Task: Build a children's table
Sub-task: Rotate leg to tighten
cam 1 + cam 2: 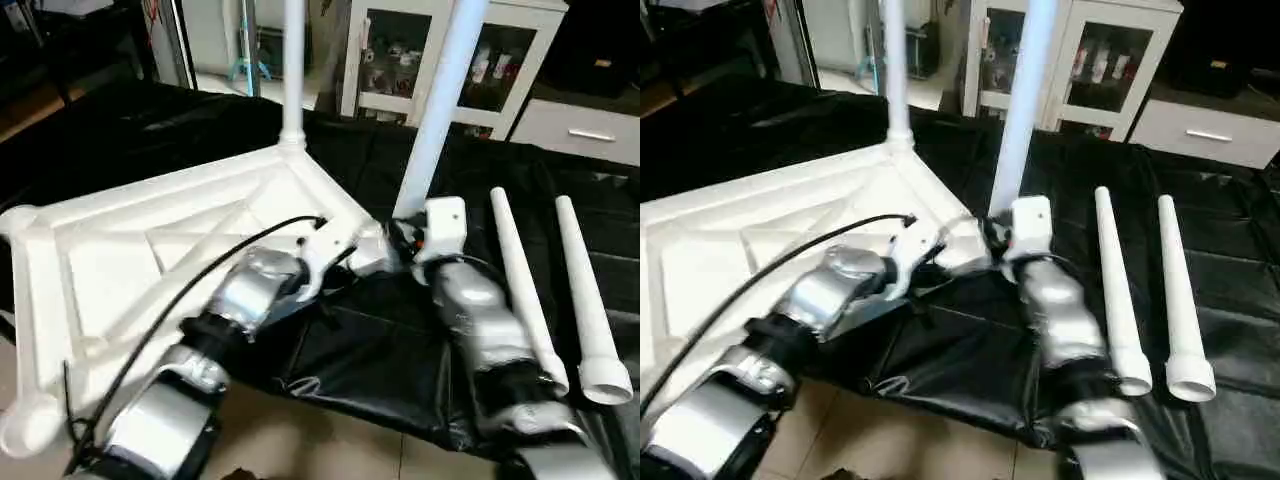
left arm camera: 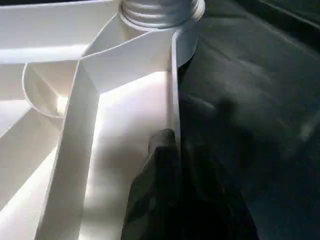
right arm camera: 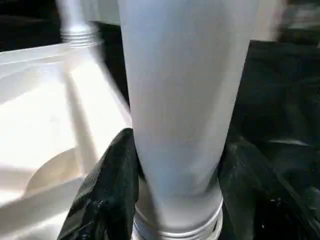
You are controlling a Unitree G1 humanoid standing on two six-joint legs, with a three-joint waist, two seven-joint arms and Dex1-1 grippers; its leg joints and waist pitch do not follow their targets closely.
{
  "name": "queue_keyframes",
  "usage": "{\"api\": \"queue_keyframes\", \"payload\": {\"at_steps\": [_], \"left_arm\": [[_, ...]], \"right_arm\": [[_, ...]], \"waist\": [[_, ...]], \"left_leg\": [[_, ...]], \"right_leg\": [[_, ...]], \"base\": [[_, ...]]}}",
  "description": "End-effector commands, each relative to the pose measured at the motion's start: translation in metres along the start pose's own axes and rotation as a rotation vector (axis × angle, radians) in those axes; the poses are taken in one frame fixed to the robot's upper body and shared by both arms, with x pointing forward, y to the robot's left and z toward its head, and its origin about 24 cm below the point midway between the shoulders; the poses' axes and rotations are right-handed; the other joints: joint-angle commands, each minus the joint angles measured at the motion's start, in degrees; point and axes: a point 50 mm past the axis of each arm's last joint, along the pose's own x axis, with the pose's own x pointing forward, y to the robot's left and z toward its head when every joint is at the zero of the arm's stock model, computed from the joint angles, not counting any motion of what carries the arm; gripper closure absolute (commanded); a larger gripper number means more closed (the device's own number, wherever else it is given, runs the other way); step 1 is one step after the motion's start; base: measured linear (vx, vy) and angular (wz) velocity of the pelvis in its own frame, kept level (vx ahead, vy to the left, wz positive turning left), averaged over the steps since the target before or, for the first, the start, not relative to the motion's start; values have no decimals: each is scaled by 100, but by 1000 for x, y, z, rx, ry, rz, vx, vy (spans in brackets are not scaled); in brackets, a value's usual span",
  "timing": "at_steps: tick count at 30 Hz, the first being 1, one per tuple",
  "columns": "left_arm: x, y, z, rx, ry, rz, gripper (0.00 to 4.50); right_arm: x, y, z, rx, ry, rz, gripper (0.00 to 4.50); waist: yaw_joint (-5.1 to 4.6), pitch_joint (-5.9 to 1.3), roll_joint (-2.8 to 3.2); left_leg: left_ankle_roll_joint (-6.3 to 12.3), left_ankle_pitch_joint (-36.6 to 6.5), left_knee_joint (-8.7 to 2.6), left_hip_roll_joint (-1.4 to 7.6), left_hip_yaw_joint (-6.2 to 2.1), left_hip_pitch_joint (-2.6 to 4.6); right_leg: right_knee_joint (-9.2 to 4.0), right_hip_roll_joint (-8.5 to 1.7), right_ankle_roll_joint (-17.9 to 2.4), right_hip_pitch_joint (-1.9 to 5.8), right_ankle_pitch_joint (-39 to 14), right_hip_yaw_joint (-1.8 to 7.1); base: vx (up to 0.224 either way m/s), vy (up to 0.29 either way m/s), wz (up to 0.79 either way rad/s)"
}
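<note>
We count one white tabletop (image 1: 190,240), lying ribbed side up on the black sheet (image 1: 400,330), its near-left part hanging out past the sheet's near edge over the floor (image 1: 300,440). We count four legs. One far leg (image 1: 292,70) stands upright in the tabletop's far corner socket. A second leg (image 1: 440,110) stands at the near-right corner, and our right gripper (image 3: 175,200) holds it near its threaded end, a black finger on either side. Our left gripper (image 2: 175,165) is pinched shut on the tabletop's thin side rim beside that corner. Two loose legs (image 1: 560,290) lie side by side, just apart, toward the sheet's right edge, wide ends nearest us. Bare black sheet lies between them and our right forearm.
</note>
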Motion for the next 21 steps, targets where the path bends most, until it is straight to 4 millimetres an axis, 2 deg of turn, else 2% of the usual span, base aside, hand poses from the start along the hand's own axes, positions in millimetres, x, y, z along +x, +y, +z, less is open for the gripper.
{"api": "queue_keyframes", "payload": {"at_steps": [1,2,6,9,13,14,16,19,20,21], "left_arm": [[-4,5,42,94,-142,41,450],[-4,5,43,96,-146,47,450],[-3,9,41,93,-141,60,450],[-4,11,38,91,-137,63,450],[-5,13,36,91,-132,59,450],[-5,13,35,91,-130,56,450],[-5,13,35,91,-131,54,450],[-6,14,32,94,-130,47,450],[-7,14,31,94,-129,44,450],[-7,15,30,95,-129,42,450]], "right_arm": [[-6,7,-41,-59,176,-24,262],[-5,14,-37,-40,153,9,262],[-4,21,-33,-3,111,49,262],[-5,24,-33,35,91,73,262],[-4,25,-27,62,42,103,262],[-4,23,-21,80,1,134,206],[-5,19,-16,88,-24,133,192],[-9,5,-5,101,-79,154,157],[-12,-1,-2,106,-96,165,145],[-14,-5,0,107,-105,181,145]], "waist": [[-7,-381,31],[7,-381,32],[35,-402,36],[38,-395,41],[36,-374,44],[37,-375,49],[43,-377,45],[45,-401,32],[64,-396,20],[70,-413,35]], "left_leg": [[-208,-1901,-491,297,-208,120],[-147,-1802,-493,300,-201,88],[-17,-1496,-480,302,-178,74],[36,-1509,-482,311,-169,78],[-9,-1743,-499,318,-176,96],[-16,-1750,-500,321,-179,99],[18,-1714,-502,324,-178,88],[126,-1432,-486,326,-179,49],[212,-1273,-475,327,-173,48],[300,-1136,-461,331,-174,43]], "right_leg": [[-545,-419,-873,193,-1854,316],[-519,-421,-900,223,-1628,325],[-448,-412,-1051,250,-1056,328],[-447,-421,-1122,255,-1017,333],[-492,-428,-1082,249,-1372,333],[-491,-428,-1078,246,-1393,333],[-484,-426,-1079,255,-1320,336],[-436,-424,-1158,289,-942,336],[-421,-411,-1185,304,-748,336],[-388,-415,-1244,308,-562,336]], "base": [[0,0,0],[0,0,0],[0,0,0],[0,0,0],[0,0,0],[0,0,0],[0,0,0],[0,0,0],[0,0,0],[0,0,0]]}}
